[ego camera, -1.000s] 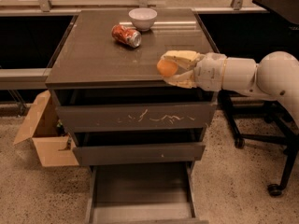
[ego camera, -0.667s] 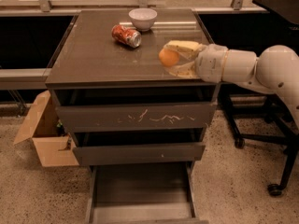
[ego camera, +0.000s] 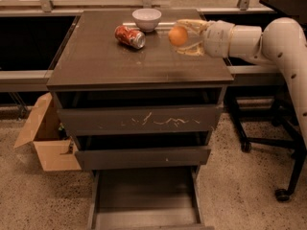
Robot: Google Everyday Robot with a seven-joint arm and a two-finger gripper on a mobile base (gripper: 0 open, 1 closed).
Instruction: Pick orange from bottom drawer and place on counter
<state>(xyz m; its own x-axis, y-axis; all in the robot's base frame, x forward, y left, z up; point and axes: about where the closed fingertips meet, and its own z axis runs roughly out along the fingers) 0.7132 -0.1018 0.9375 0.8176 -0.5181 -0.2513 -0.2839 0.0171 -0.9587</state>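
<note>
The orange (ego camera: 178,36) is held between the fingers of my gripper (ego camera: 181,36), which reaches in from the right above the right rear part of the counter (ego camera: 105,61). The gripper is shut on the orange and holds it a little above the surface. The bottom drawer (ego camera: 144,198) is pulled out at the foot of the cabinet and shows nothing inside.
A crushed red soda can (ego camera: 129,36) lies on the counter left of the orange. A white bowl (ego camera: 147,18) stands at the back. A cardboard box (ego camera: 45,140) sits on the floor at left. A chair base (ego camera: 273,152) stands at right.
My gripper has carried the orange from the counter's right front edge further back over the counter, toward the bowl.
</note>
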